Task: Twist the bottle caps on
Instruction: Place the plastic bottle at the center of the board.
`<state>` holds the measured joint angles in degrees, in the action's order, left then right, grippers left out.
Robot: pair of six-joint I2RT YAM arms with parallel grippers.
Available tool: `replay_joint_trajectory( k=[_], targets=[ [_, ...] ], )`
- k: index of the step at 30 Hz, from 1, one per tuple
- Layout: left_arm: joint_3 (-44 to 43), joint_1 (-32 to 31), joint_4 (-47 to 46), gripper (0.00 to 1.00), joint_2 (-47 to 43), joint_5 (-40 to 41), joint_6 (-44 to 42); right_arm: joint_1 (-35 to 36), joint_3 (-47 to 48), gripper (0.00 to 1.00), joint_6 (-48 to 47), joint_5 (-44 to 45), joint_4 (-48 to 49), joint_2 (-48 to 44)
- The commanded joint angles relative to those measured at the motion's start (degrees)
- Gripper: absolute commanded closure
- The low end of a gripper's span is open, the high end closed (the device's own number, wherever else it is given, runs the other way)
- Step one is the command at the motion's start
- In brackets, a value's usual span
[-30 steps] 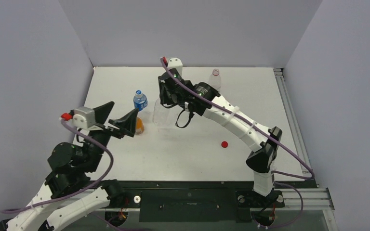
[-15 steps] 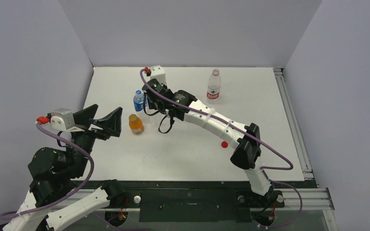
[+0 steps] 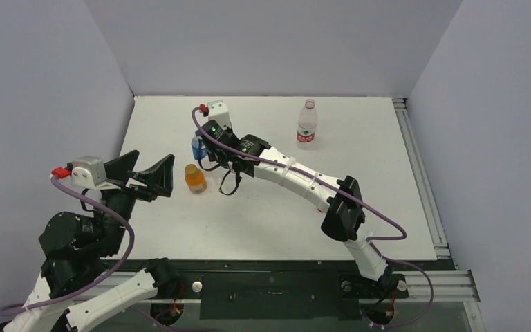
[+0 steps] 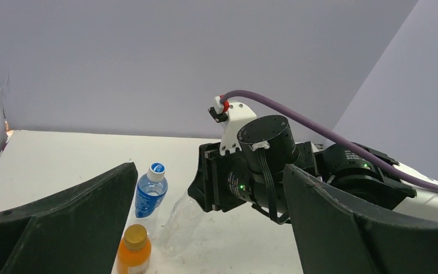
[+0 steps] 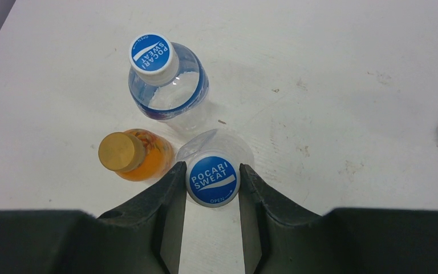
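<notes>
Your right gripper [image 5: 212,167] is pinching a blue-and-white Pocari Sweat cap [image 5: 212,181] between its two black fingers [image 5: 165,200], one pressing on each side of the cap's rim. That cap is sitting on the neck of a clear bottle [image 5: 217,144]. In the left wrist view the bottle is leaning, its neck toward the gripper and its base down on the white table [image 5: 331,68]. (Whether the cap is threaded on or only resting there, you cannot tell.)

Just beside the clear bottle, the orange drink bottle [image 5: 142,157] is standing with its gold cap [image 5: 117,151] on, close against the clear bottle's shoulder. Next to those two, the blue-labelled Pocari Sweat bottle [image 5: 168,91] is standing upright and wearing the second blue-and-white cap [image 5: 152,52]. Well apart, toward the far right of the table, a red-labelled bottle [image 3: 307,126] is standing alone.

Your left gripper [image 3: 155,160] is hanging above the left side of the table, its jaws spread wide and holding nothing, facing the cluster of three bottles.
</notes>
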<state>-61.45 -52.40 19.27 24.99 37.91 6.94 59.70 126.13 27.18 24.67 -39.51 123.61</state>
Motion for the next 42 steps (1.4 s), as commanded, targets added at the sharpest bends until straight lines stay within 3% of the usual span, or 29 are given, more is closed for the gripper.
replay_joint_trajectory(
  k=[1,27,42],
  targets=[
    [-1.45,0.17,-0.42,0.04,-0.25,1.41,-1.22,0.72,2.73,1.0,-0.92,1.81,1.81,0.39],
    [-0.33,0.18,-1.8,0.04,0.37,2.26,-2.11,1.44,2.9,0.9,-1.56,0.78,0.22,3.02],
    [0.19,0.19,-2.04,0.03,0.72,2.05,-1.75,1.7,3.78,0.66,-2.08,1.39,0.27,2.95]
  ],
)
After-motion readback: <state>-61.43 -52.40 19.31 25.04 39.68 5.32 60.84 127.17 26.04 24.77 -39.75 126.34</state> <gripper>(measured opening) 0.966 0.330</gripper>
